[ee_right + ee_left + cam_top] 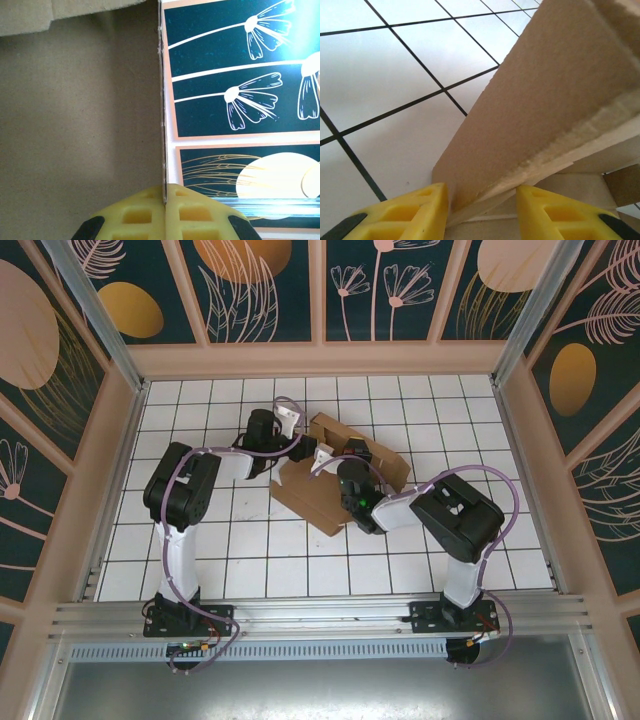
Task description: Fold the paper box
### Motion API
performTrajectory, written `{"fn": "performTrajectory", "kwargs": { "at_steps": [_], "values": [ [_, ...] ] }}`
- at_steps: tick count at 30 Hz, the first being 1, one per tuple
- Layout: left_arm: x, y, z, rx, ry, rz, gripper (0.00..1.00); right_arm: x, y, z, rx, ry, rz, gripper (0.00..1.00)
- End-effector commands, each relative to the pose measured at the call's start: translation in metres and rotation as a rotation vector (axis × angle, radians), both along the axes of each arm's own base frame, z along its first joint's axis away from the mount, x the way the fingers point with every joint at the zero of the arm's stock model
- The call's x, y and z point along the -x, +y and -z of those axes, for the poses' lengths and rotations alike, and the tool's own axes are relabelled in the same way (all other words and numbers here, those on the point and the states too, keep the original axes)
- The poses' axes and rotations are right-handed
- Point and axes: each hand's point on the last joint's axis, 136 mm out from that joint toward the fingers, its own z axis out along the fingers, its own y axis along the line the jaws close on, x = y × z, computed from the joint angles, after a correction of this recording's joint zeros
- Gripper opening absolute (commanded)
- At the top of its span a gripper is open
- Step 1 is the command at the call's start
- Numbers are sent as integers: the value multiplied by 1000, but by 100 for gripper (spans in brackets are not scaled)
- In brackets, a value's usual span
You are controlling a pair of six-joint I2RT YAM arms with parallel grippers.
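**Two white-and-black arms, yellow-tipped**

Each arm wore white shells between bulky black joint housings, with a lilac cable looping alongside. Behind the right pincer (352,455) a green light glowed on the black wrist. The left pincer (481,210) carried yellow, cut-out-patterned plastic fingers (405,212) with black pads behind.

No readable text, labels, brands or numbers appear on anything.

Paper box (318,502) plain brown; counter (200,560) white, black grid lines; pincer fingers (400,215) yellow; walls (260,290) dark teal, floral.
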Motion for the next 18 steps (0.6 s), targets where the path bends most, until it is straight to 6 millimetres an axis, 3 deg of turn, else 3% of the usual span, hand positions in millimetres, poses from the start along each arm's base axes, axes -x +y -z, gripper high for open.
{"fn": "performTrajectory", "kwargs": {
  "at_steps": [1, 18],
  "values": [
    [-11, -9, -24, 51, -91, -17, 37, 7, 17, 20, -4, 62, -51, 0],
    [-12, -24, -31, 81, -98, -12, 30, 8, 29, 26, -19, 95, -80, 0]
  ]
}}
